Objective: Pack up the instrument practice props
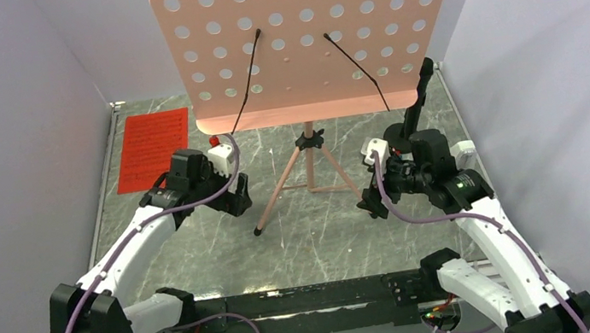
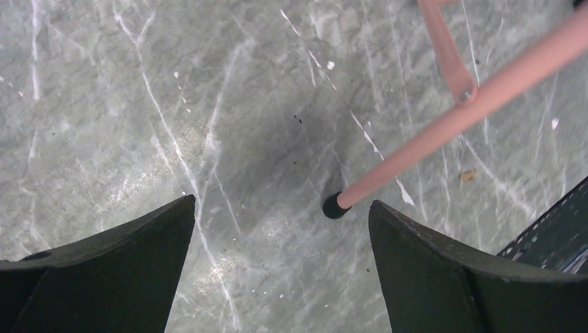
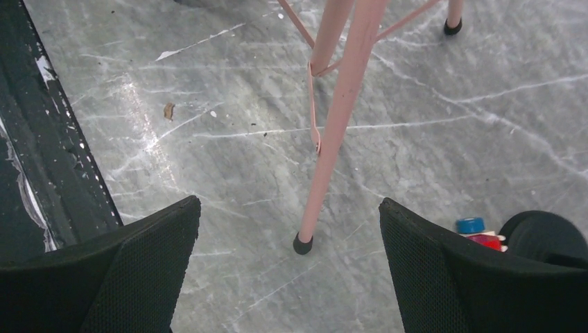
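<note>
On the table (image 1: 319, 245) stands the music stand (image 1: 310, 44).

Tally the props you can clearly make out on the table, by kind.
Pink music stand: 1
Red sheet-music page: 1 showing; whether more lie beneath it cannot be told
Small toy blocks: 2 showing, one blue and one red, partly hidden
Black stand with a round base: 1
Total: at least 5
</note>
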